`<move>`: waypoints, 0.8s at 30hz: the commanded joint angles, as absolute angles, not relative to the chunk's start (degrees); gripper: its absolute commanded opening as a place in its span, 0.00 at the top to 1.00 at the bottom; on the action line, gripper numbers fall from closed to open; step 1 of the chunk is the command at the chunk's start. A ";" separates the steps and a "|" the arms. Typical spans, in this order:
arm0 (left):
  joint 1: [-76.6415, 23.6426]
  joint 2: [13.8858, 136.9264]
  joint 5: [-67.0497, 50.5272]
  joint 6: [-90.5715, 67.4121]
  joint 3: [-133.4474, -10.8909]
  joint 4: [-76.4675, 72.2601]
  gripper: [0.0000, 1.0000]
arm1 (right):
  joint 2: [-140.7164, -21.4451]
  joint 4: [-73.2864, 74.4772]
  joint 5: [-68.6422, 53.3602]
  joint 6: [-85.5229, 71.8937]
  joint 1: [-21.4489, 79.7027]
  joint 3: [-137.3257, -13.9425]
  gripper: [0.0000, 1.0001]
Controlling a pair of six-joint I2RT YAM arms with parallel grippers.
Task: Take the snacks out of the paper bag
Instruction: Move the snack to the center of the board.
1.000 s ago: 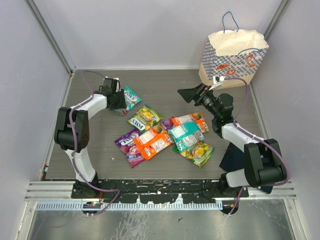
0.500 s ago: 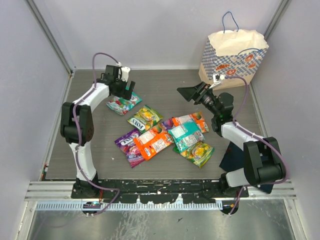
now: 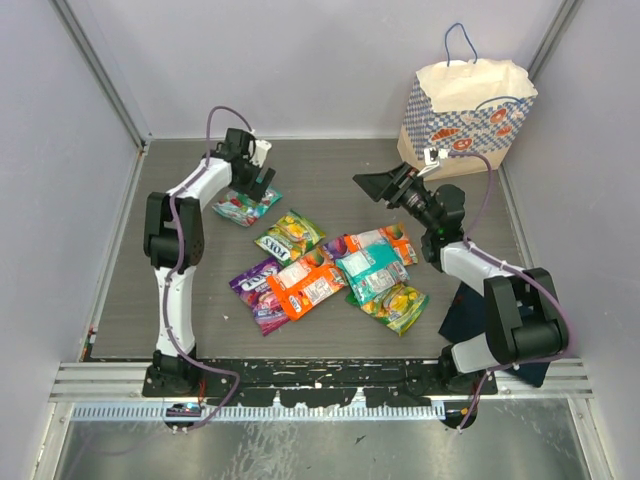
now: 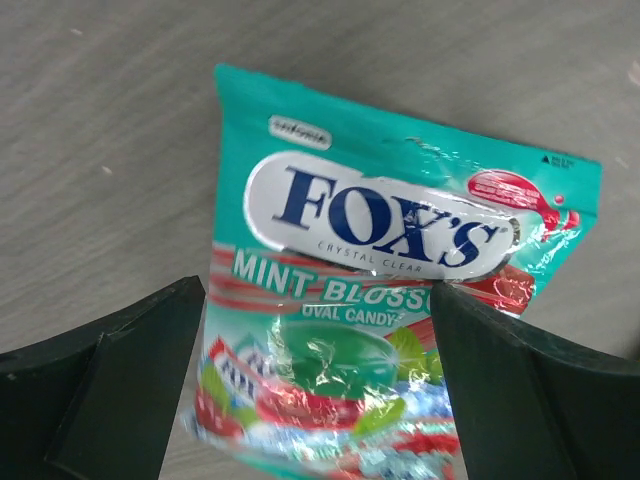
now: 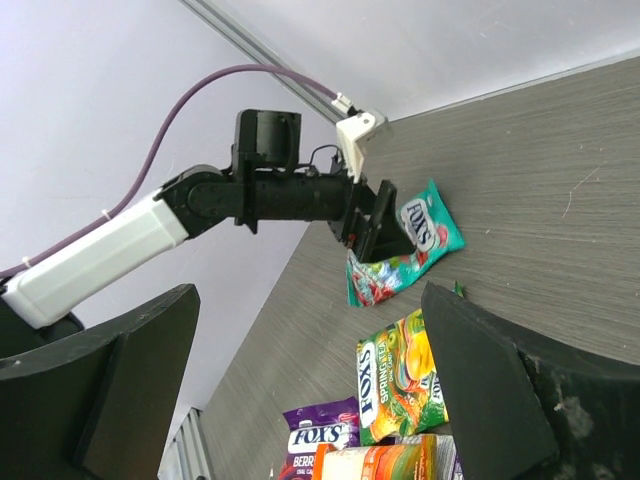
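**Top view**
- Paper bag [image 3: 465, 105]: stands upright at the 1 o'clock corner of the bench [image 3: 330, 165], blue cord handle up. What is inside cannot be seen.
- Snacks [image 3: 335, 270]: a loose pile of overlapping purple, orange, teal and green-yellow packets lies flat mid-bench, outside the bag.
- Teal packet [image 3: 243, 207]: lies alone at 11 o'clock from the pile, apart from it.
- Left gripper [image 3: 258, 185]: sits over the 12 o'clock end of the teal packet, fingers spread.
- Right gripper [image 3: 378, 187]: sits at 7 o'clock from the bag, between bag and pile, spread wide with nothing in it.
- Navy cloth [image 3: 462, 315]: lies at 4 o'clock on the bench beside the right arm, partly hidden.

**Left wrist view**
- Teal packet [image 4: 400, 230]: lies flat, printed face up, reading "FOX'S" and "MINT BLOSS", the rest hidden by a finger.
- Left gripper [image 4: 318, 300]: fingers stand apart on either side of the packet and do not pinch it. Whether they touch it cannot be told.

**Right wrist view**
- Right gripper [image 5: 310, 300]: fingers are wide apart and empty.
- Left gripper [image 5: 385, 225]: is spread above the teal packet [image 5: 425, 228].
- Green-yellow packet [image 5: 400, 375]: lies at 6 o'clock from the teal one.
- Purple packet [image 5: 315, 440] and orange packet [image 5: 370, 465]: lie at the bottom edge.
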State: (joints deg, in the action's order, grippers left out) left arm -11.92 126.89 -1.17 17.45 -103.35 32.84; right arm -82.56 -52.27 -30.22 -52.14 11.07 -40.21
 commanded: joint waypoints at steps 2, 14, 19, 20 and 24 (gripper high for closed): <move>-9.71 135.15 12.40 12.16 -113.56 36.73 0.02 | -82.96 -56.57 -31.09 -53.89 10.88 -42.92 0.01; -4.57 139.02 19.03 14.71 -117.32 32.12 0.02 | -84.68 -56.89 -32.22 -55.42 10.90 -45.20 0.01; -4.63 135.30 15.68 10.98 -119.88 34.94 0.02 | -84.39 -56.01 -32.75 -54.80 10.87 -45.59 0.01; -4.73 132.43 13.88 9.51 -117.94 32.86 0.02 | -84.44 -55.97 -32.71 -54.54 10.90 -45.61 0.01; -4.70 120.25 9.03 0.82 -106.73 26.39 0.02 | -84.59 -55.97 -33.32 -54.00 10.87 -45.44 0.00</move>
